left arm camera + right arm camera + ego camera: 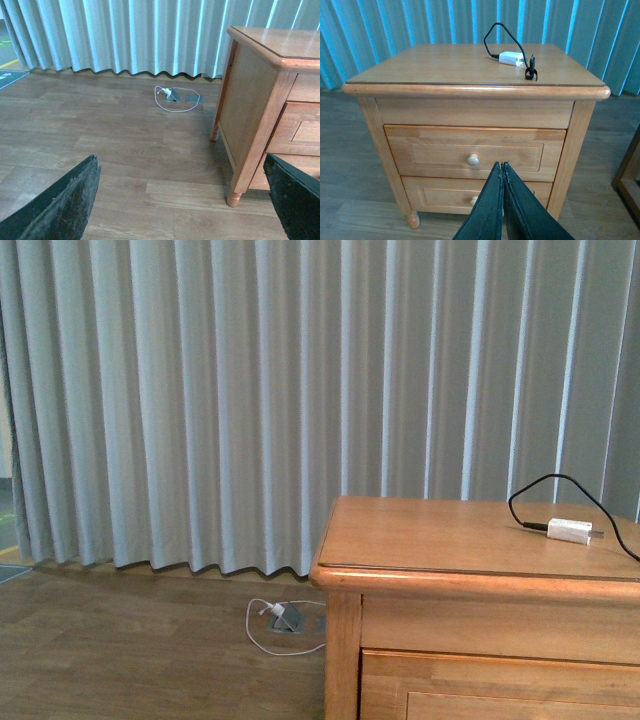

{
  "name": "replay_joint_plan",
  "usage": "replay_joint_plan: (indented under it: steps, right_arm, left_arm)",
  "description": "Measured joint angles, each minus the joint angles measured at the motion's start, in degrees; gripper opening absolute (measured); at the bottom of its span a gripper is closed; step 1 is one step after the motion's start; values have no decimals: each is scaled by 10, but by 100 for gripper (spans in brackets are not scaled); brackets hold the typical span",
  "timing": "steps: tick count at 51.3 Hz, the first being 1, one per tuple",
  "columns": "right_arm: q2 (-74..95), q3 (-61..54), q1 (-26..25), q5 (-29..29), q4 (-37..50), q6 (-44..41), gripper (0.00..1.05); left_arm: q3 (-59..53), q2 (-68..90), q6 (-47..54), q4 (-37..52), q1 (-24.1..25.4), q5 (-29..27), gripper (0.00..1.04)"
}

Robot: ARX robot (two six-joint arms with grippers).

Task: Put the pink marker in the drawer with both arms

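The pink marker is not in view in any frame. The upper drawer (475,152) of the honey-coloured cabinet is closed, with its round knob (473,160) facing my right wrist camera. My right gripper (501,166) is shut and empty, its tips in front of the drawer fronts, just right of and below the knob. My left gripper (182,197) is open and empty, its black fingers (75,200) spread over the wood floor to the left of the cabinet (250,100). A strip of the drawer front shows in the front view (500,685).
A white plug adapter (511,58) with a black cable lies on the cabinet top; it also shows in the front view (568,531). The lower drawer (445,195) is closed. Grey curtains (250,390) hang behind. A white cable and floor socket (172,96) lie on the floor.
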Motion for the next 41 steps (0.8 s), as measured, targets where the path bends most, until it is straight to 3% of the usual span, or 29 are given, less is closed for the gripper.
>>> replay_joint_plan:
  steps: [27,33,41]
  right_arm:
    - [-81,-43,0,0,-35,-1,1]
    - [-166,-56,0,-1,-125,-1,1]
    - [-183,-56,0,-1,-127,-1,1]
  left_arm:
    - [0,0,0,0,0,0,99]
    - [0,0,0,0,0,0,99]
    - [0,0,0,0,0,0,99]
